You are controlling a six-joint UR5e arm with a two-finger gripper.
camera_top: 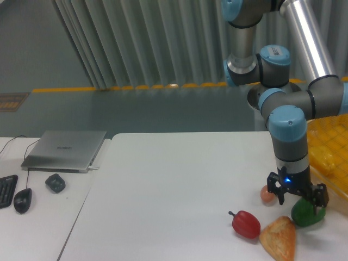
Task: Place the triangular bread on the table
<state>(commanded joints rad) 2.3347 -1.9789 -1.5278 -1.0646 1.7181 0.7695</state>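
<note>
Already the bread (pixel 279 238) lies flat on the white surface (pixel 163 190), at its near right edge, just right of a red pepper (pixel 245 224) and apart from the gripper (pixel 298 197). The gripper hangs above and a little to the far right of the bread, its fingers (pixel 283 194) spread open and holding nothing. A green pepper (pixel 307 213) sits just behind the bread under the gripper, and a small tan egg (pixel 267 194) lies to the gripper's left. A yellow basket (pixel 330 147) stands at the far right. On the left, an adjoining desk (pixel 32 217) carries a laptop (pixel 65 149) and a mouse (pixel 22 200). Judging from this single view, the placing looks done: the bread rests on the surface, released. What seems left is only for the arm to draw clear.
</note>
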